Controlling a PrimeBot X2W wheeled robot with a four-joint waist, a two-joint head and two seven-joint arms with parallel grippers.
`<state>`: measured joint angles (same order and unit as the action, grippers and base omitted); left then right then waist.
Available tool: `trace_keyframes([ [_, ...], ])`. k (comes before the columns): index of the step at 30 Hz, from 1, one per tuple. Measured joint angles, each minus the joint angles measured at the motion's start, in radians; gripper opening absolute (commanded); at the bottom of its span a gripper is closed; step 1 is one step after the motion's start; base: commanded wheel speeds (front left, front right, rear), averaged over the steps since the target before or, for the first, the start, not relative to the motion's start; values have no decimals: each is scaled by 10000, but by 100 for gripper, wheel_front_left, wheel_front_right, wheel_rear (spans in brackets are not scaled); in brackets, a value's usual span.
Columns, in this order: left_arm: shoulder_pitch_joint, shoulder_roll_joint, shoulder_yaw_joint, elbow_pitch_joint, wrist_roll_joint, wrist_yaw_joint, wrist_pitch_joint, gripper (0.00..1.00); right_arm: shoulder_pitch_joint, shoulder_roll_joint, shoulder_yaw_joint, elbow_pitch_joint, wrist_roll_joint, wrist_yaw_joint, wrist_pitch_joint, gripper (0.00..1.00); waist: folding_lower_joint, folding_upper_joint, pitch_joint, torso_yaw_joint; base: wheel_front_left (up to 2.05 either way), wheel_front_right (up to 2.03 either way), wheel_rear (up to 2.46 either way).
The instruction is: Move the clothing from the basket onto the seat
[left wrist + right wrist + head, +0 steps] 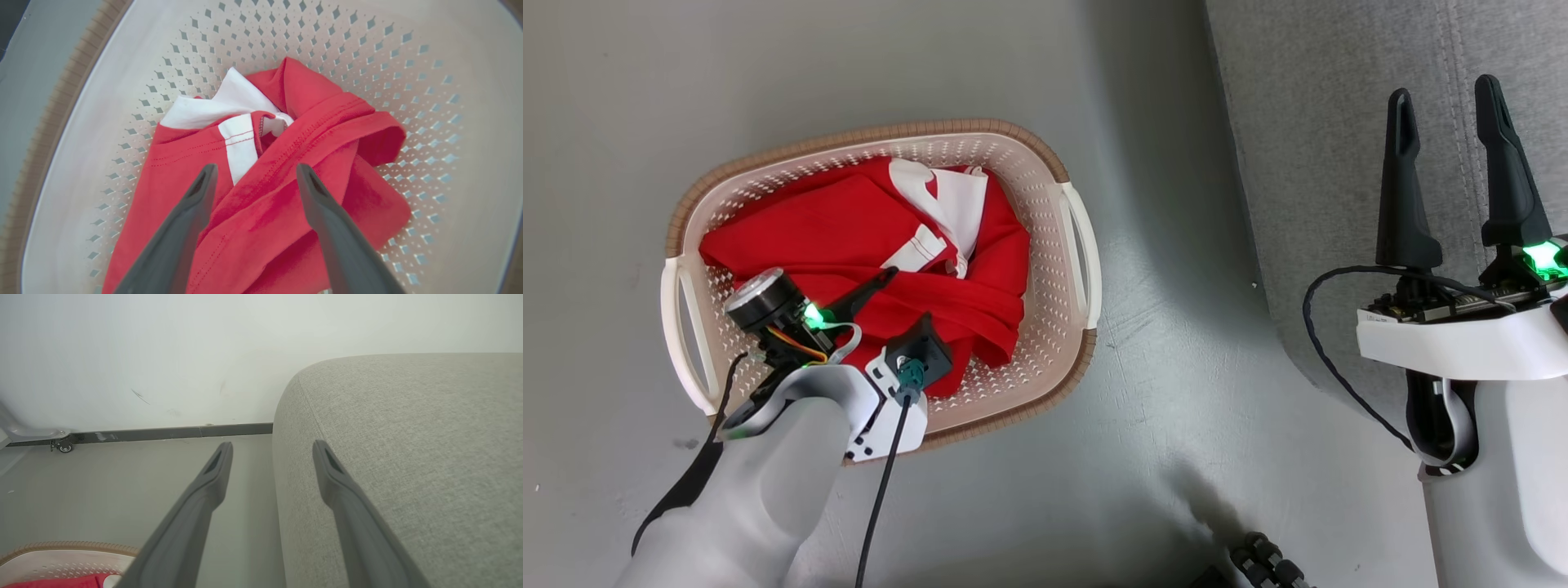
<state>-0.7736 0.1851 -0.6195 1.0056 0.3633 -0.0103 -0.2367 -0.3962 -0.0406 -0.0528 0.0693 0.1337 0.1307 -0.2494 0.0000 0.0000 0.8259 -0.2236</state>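
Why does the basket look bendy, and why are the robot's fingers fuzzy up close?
Left wrist view: the wide lens curves the basket; the left gripper is too near to look sharp, the clothing crisp. Right wrist view: the right gripper is soft too. Head view: shadow darkens the floor beside the seat.

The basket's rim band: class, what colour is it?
Brown: the rim band circles the cream-white basket. The head view shows it best.

Open-topped basket [1045, 245], clothing [825, 237] ringed by its walls, bare floor [1176, 343] left open between basket and seat [1339, 163], seat side raised as a step beside it, wall [163, 355] set behind the floor strip.
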Motion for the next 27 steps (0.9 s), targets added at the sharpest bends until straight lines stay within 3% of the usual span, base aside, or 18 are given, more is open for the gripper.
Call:
trace_keyframes([
  [27, -967, -27, -658, 1035, 646, -67, 2, 100, -395, -13, 159, 13, 192, 0, 0, 100, 0, 0, 688, -164, 0, 0, 0],
])
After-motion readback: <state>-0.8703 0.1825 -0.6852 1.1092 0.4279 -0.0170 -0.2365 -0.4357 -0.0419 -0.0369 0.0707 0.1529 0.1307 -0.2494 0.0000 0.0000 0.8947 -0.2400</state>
